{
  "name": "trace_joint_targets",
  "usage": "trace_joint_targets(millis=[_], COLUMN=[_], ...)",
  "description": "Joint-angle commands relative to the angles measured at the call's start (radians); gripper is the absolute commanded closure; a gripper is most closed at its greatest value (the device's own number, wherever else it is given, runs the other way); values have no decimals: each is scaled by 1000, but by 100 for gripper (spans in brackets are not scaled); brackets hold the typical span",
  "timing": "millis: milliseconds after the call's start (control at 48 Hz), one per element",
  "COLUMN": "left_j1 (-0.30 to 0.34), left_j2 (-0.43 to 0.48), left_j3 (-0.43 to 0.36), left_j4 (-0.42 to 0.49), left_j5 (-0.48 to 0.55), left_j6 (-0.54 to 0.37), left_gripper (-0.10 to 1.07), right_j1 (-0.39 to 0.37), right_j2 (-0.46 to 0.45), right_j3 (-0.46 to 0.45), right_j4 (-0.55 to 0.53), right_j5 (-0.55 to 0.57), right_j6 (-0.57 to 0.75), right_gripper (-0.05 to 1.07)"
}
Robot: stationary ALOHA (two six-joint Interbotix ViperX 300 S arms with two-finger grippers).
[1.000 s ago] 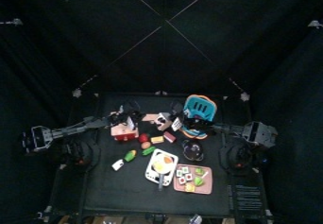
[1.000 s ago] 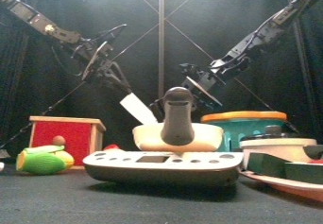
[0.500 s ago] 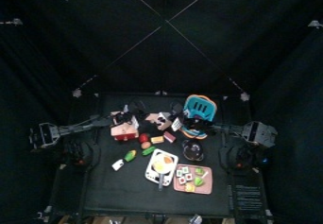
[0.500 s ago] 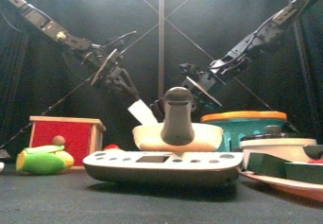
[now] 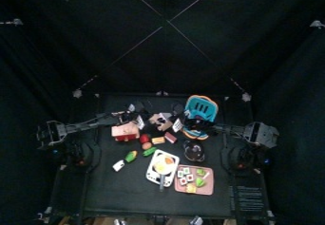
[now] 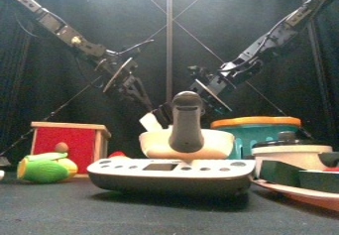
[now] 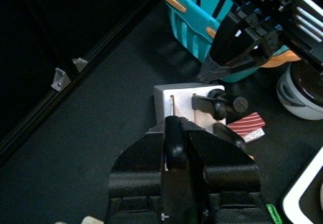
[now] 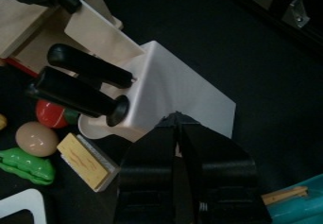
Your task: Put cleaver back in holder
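Black curtains all round and a small black table (image 5: pixel 99 177) crowded with toy kitchen stuff. The cleaver, a white flat blade with a stubby black handle (image 8: pixel 171 86), is held over mid-table by the left gripper, just beside the teal oval slatted basket (image 5: pixel 200 107). From the front its blade pokes up at a tilt, so it is held up by the gripper rather than lying flat.

The holder, a white rectangular block, stands mid-table, right at the cleaver's blade, with other black-handled tools already in it.

The left gripper (image 7: pixel 172 124) has its jaws part open, tips round the cleaver's handle. The right gripper (image 8: pixel 187 124) is closed up, at the side of the holder. The left wrist camera sees the blade edge-on, so my guess is the left has clamped it by the handle. I reckon the left is sliding the cleaver into the holder while the right stays beside it.
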Motion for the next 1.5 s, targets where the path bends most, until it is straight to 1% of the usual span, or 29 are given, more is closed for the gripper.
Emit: trace_joint_targets(millis=[0, 104, 375, 521, 750, 1083, 1208, 1479], left_j1=[2, 2, -5, -11, -17, -17, -29, -31], left_j2=[9, 18, 18, 18, 18, 17, 41, 74], left_j3=[-37, -46, -48, -51, -63, -54, -43, -49], left_j4=[3, 5, 9, 21, 32, 29, 31, 29], left_j5=[0, 6, 0, -2, -18, -28, -35, -40], left_j6=[2, 2, 2, 2, 2, 0, 0, 0], left_gripper=[50, 44, 22, 16, 15, 15, 16, 16], right_j1=[-5, -3, -3, -3, -3, -5, -5, -3], right_j2=[-20, -20, -21, -20, -20, -20, -20, -20], right_j3=[-15, -14, -15, -14, -14, -14, -14, -14], right_j4=[0, -2, -3, -5, -5, -6, -6, -6], right_j5=[-5, -3, -5, -5, -3, -5, -5, -5], right_j6=[-2, -2, -3, -3, -3, -3, -3, -3], right_gripper=[66, 66, 66, 66, 66, 66, 66, 66])
